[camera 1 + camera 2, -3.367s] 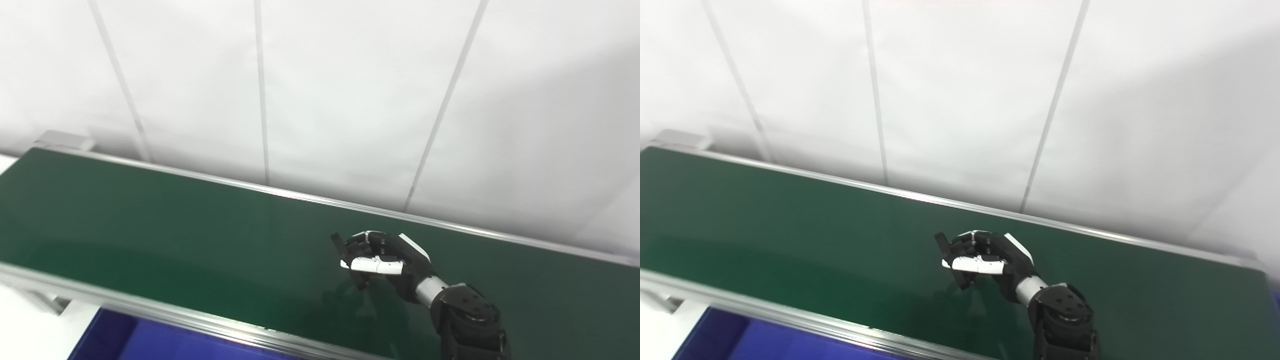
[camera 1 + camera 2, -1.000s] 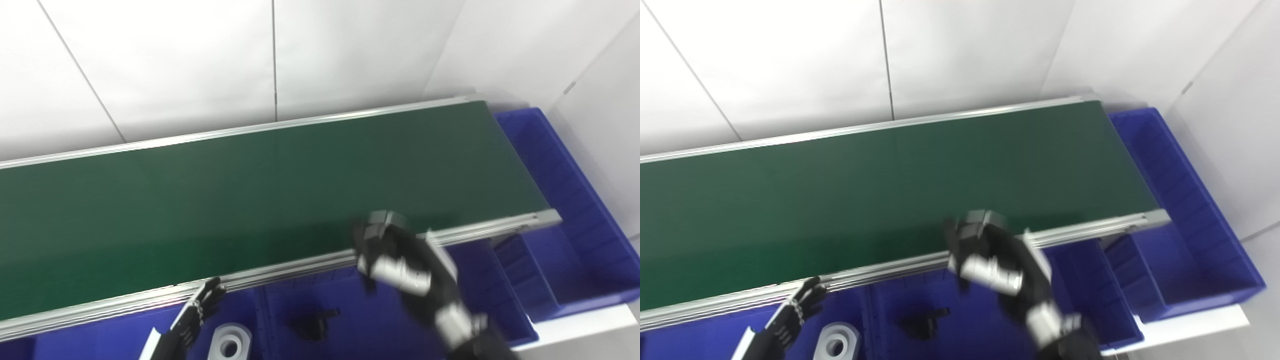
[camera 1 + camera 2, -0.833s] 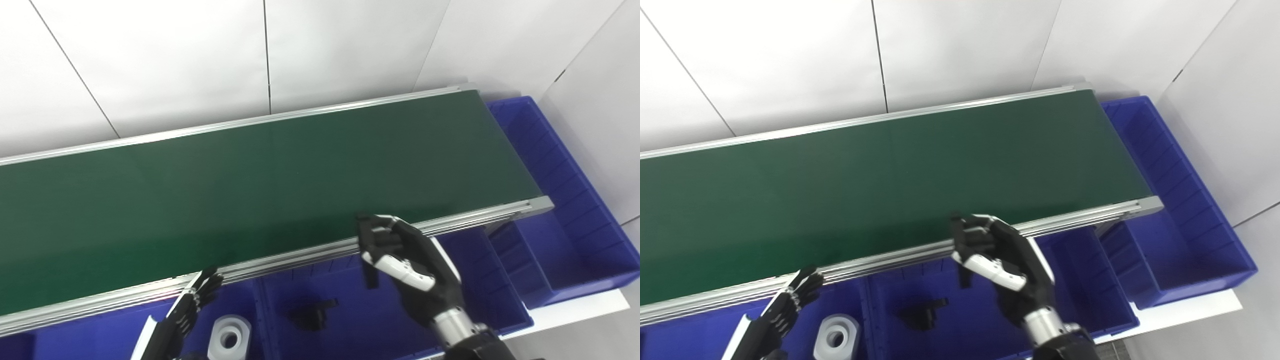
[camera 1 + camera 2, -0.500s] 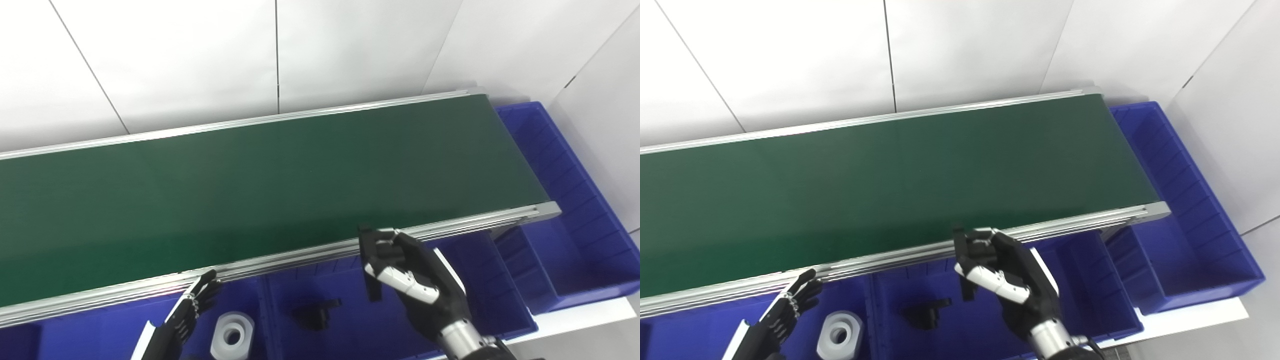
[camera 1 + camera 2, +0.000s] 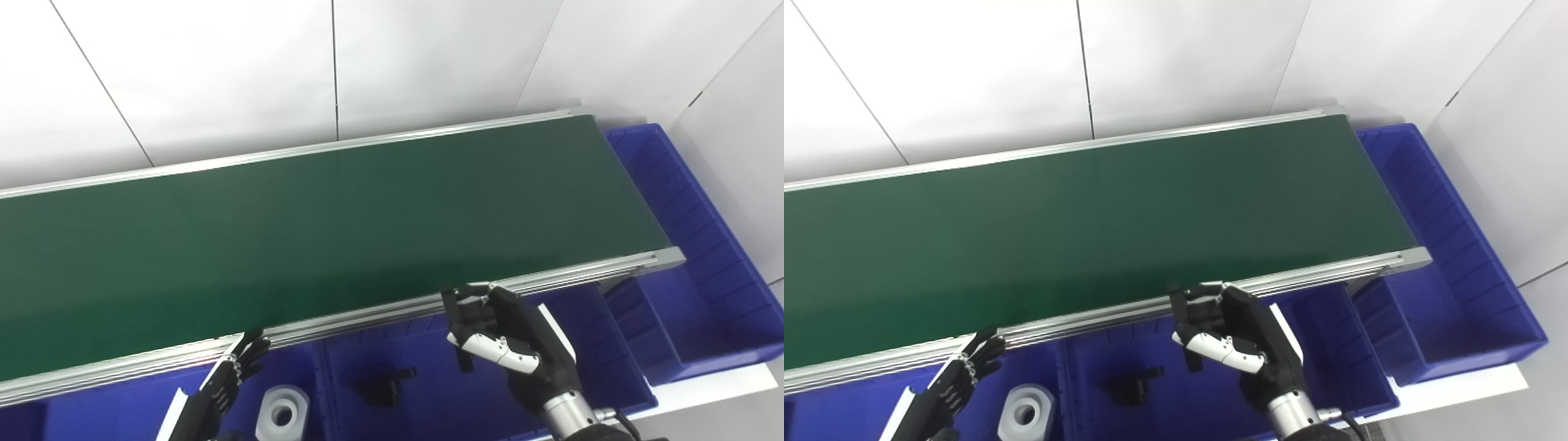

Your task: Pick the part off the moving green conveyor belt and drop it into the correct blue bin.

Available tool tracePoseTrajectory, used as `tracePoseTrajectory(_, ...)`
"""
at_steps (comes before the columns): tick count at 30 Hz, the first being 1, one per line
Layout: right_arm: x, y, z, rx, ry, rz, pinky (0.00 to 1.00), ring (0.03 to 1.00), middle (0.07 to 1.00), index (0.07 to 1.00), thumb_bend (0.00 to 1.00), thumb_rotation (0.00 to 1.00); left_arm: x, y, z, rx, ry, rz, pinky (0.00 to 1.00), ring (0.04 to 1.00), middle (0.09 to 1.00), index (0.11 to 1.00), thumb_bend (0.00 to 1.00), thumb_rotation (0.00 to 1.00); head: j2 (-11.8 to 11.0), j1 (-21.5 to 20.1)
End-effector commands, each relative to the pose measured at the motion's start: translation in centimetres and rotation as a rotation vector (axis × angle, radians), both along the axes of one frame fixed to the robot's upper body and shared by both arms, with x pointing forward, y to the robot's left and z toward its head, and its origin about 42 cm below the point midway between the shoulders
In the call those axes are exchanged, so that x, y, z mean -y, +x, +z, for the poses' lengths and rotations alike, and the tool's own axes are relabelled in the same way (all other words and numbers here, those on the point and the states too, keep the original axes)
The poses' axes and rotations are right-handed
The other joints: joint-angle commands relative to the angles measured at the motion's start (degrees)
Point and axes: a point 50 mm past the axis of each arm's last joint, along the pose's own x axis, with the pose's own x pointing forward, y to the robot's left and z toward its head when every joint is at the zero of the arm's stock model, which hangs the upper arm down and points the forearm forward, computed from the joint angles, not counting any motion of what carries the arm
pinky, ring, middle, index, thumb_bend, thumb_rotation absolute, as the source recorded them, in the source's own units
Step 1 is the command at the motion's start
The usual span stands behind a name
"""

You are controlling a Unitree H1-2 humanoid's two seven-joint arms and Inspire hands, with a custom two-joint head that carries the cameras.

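My right hand (image 5: 514, 343) is shut on a flat black part (image 5: 465, 362), held upright between thumb and fingers. It hovers just in front of the near rail of the green conveyor belt (image 5: 306, 226), above the middle blue bin (image 5: 429, 407). A similar black part (image 5: 383, 387) lies on that bin's floor. My left hand (image 5: 229, 376) is open with fingers spread, low at the belt's near rail over the left blue bin (image 5: 122, 404). Nothing lies on the belt.
A white ring-shaped part (image 5: 282, 413) sits in the left bin. A long blue bin (image 5: 704, 257) stands at the belt's right end, with a small blue compartment (image 5: 631, 343) beside it. White wall panels stand behind the belt.
The camera swung right and down since the first frames. My right hand carried the black part off the belt to above the middle bin. The left hand has barely moved.
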Motion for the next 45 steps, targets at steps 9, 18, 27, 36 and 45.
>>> tracePoseTrajectory(9,1.2,1.5,1.2,0.258,-0.419,0.142,0.21,0.265,0.473,0.486,0.53,0.00,0.3,-0.3,0.9,0.023,-0.004,-0.001,0.88,0.898,0.893,0.909,0.96,0.89,0.3,0.6)
tracePoseTrajectory(18,1.7,1.7,0.6,0.361,-0.636,0.255,0.21,0.281,0.422,0.532,0.52,0.00,0.5,-0.2,1.1,0.029,-0.008,-0.008,0.88,0.902,0.902,0.914,0.94,0.89,0.5,0.8)
tracePoseTrajectory(27,3.0,1.5,0.6,0.431,-0.875,0.396,0.23,0.295,0.419,0.533,0.52,0.00,0.5,-0.1,1.2,0.028,-0.003,-0.006,0.87,0.900,0.901,0.912,0.95,0.89,0.8,0.9)
tracePoseTrajectory(36,2.9,0.7,0.0,0.405,-1.126,0.454,0.36,0.442,0.524,0.603,0.68,0.17,0.6,-0.1,1.2,0.023,0.003,-0.004,0.86,0.900,0.901,0.911,0.96,0.89,1.0,1.2)
tracePoseTrajectory(45,2.6,0.5,-0.1,0.265,-1.307,0.542,0.87,0.842,0.857,0.799,0.99,0.67,0.7,-0.1,1.2,0.021,0.001,-0.003,0.86,0.897,0.899,0.909,0.97,0.90,1.2,1.4)
